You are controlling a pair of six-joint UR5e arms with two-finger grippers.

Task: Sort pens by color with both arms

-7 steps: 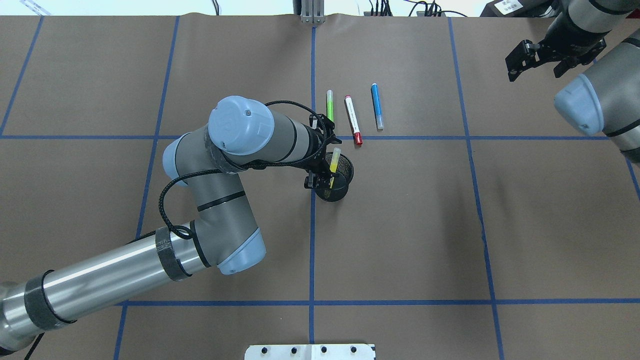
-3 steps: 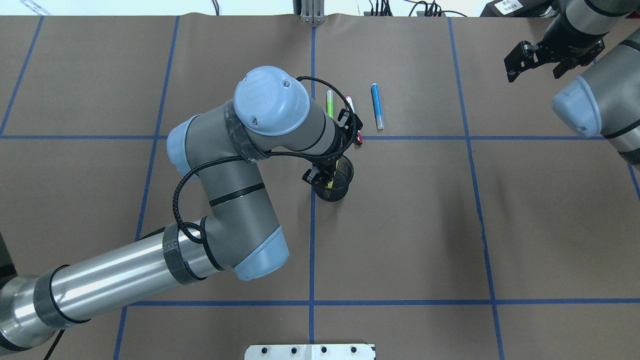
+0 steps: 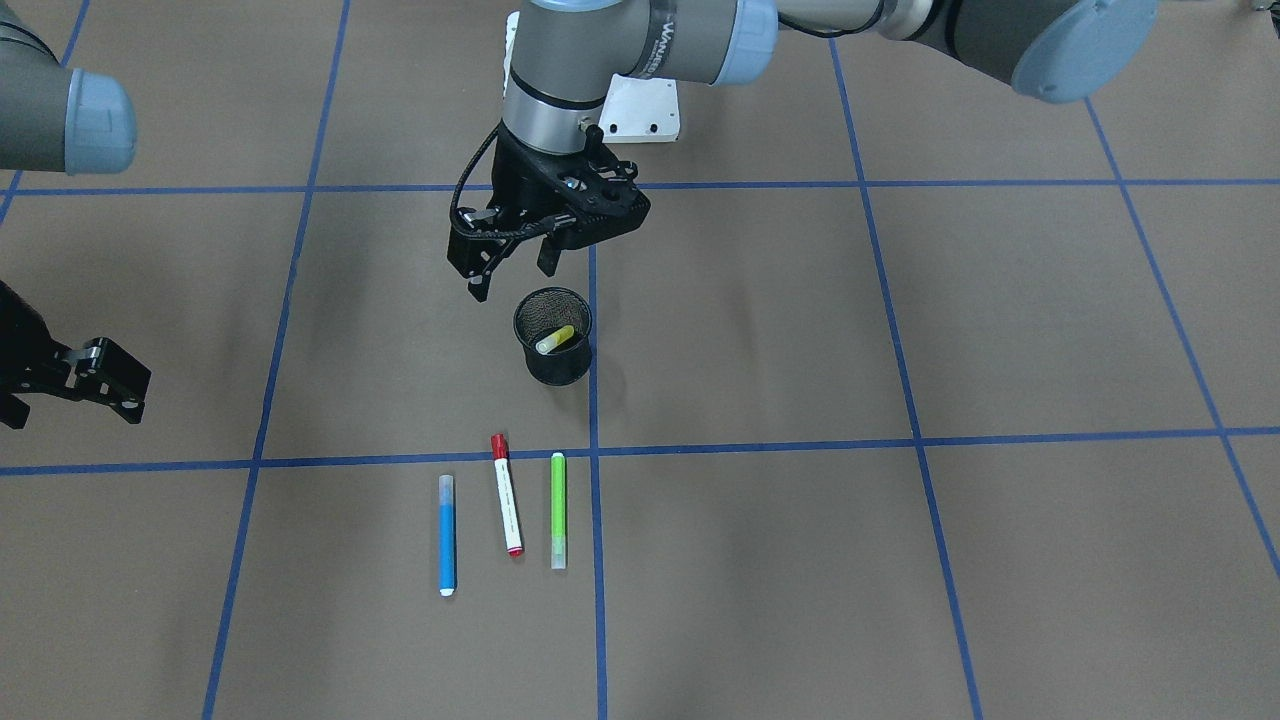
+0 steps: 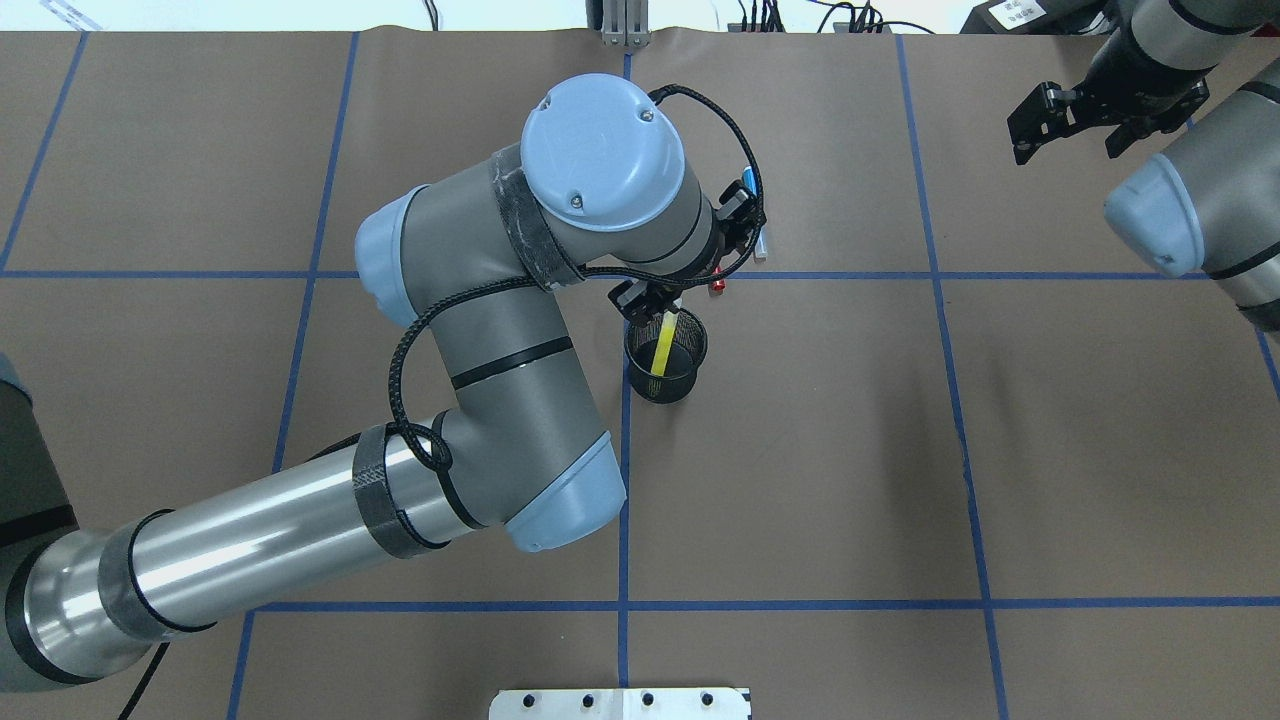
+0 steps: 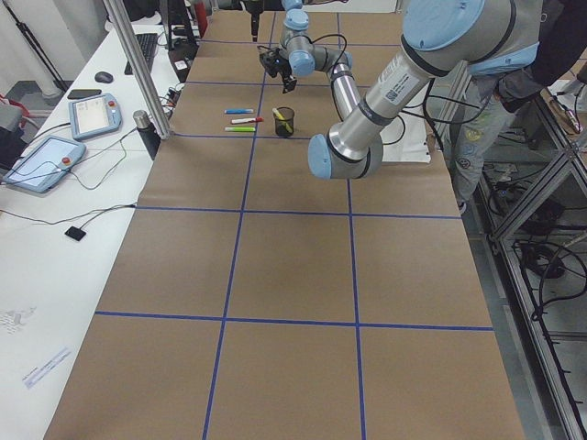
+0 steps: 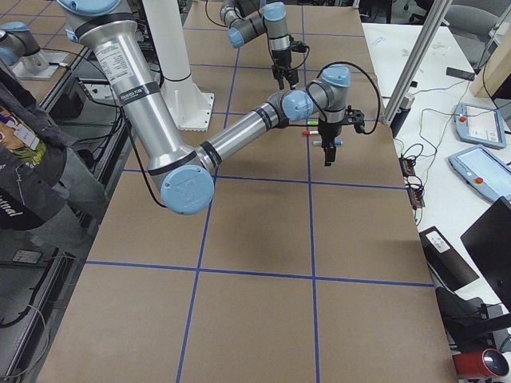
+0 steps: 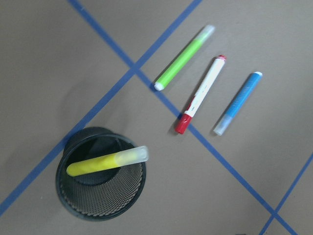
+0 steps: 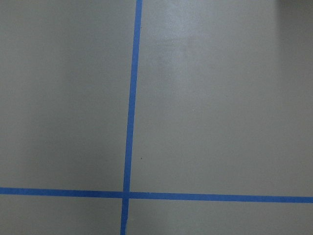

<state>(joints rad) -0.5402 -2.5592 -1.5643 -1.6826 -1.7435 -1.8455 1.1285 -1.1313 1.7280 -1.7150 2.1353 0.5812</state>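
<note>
One pen [image 3: 555, 339] leans inside the cup [image 3: 560, 372], which stands on the tabletop [image 3: 800, 560]. Beyond the cup, away from the robot, three more pens [image 3: 507, 495] lie side by side, not touching. The left claw [image 3: 510, 275] hangs near the cup; the right claw [image 4: 1068, 135] is well apart.

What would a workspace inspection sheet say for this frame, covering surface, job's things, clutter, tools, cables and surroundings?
Surface: brown paper table cover with a blue tape grid, lying flat.
Job's things: slim yellow pen leaning inside the black mesh cup; blue pen, white pen with red cap and lime green pen lying side by side, apart.
Clutter: nothing seen.
Tools: left tool open, empty, raised near the cup; right tool open, empty, off to the side.
Cables: black braided cable looped around the left wrist.
Surroundings: white side bench with tablets; person beside the table.
</note>
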